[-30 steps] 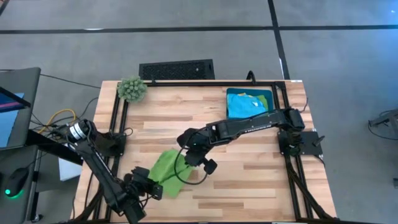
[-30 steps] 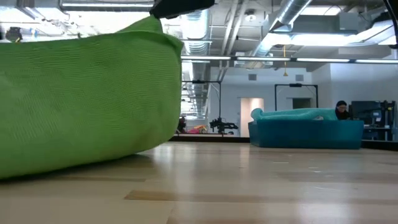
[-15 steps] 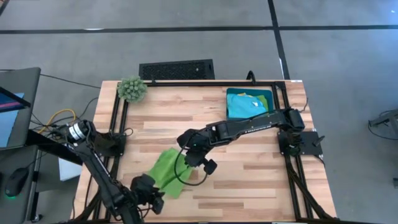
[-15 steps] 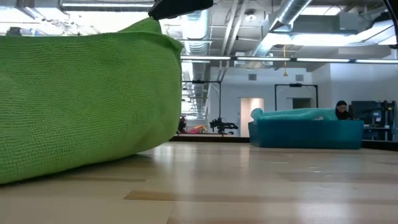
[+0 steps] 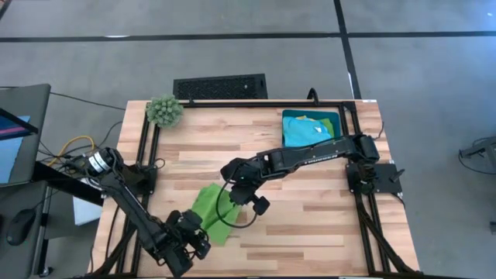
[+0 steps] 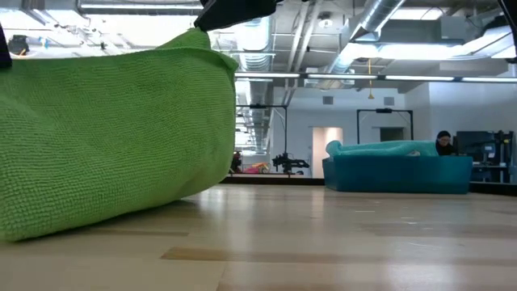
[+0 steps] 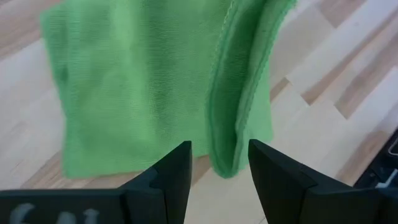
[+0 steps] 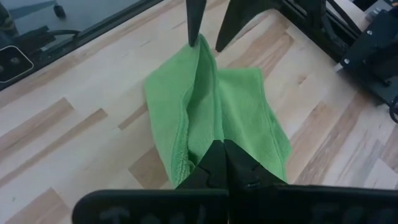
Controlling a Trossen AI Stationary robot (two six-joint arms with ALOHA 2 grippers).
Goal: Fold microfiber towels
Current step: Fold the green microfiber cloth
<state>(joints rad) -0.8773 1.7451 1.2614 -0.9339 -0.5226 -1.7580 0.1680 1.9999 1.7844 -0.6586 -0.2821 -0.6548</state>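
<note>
The lime green microfiber towel (image 5: 211,215) lies bunched near the table's (image 5: 310,225) front-left. The right gripper (image 8: 225,163) is clenched on its raised edge. The left gripper (image 7: 219,163) stands released, fingers straddling a fold at the towel's near end.

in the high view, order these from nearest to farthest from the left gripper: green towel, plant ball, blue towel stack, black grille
1. Green towel, right beside the left gripper at the table's front left.
2. Plant ball, back left corner.
3. Black grille, beyond the back edge.
4. Blue towel stack, back right.
</note>
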